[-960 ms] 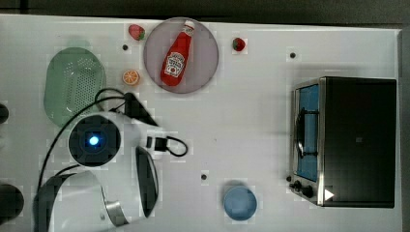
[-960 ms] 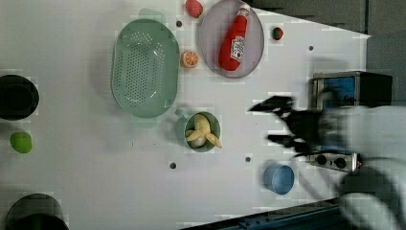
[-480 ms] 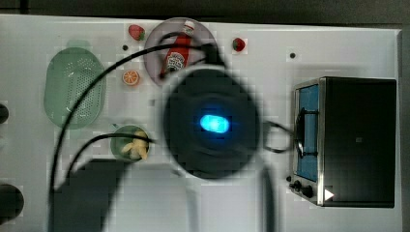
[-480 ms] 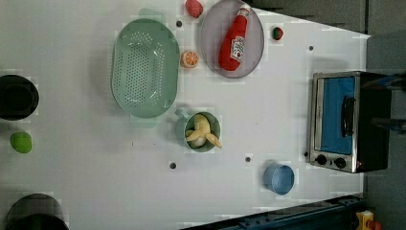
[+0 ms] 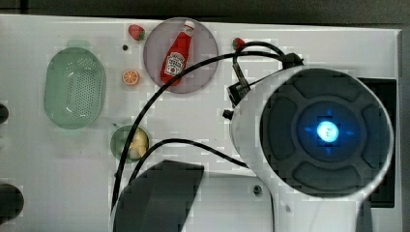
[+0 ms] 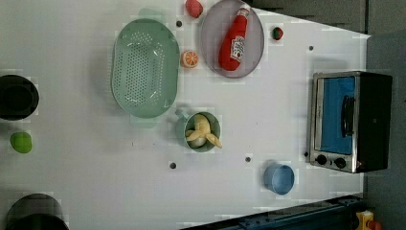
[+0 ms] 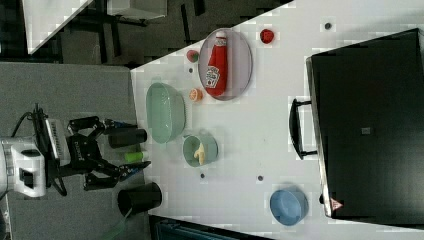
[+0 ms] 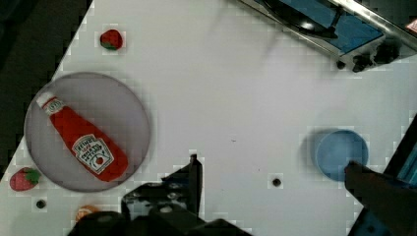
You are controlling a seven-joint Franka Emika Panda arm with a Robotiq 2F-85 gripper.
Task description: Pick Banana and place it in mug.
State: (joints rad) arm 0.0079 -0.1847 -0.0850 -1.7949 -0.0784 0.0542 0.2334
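The pale-yellow banana lies inside the small pale-green mug, just below the green basket in the left view. The top view shows the banana in the mug with a black cable crossing over it. In the right view the banana rests in the mug. My gripper is raised well away from the mug, open, with nothing between its fingers. In the wrist view the gripper hangs over bare table beside the blue cup, two dark fingers showing.
A pale-green perforated basket stands close to the mug. A purple plate carries a ketchup bottle, with an orange slice and strawberries nearby. A blue cup and a toaster oven stand at the left view's right. Black cups stand at the left view's left.
The arm has swung away from the mug toward the top view's right and risen close to the camera. It has left the left view. The banana stays in the mug.
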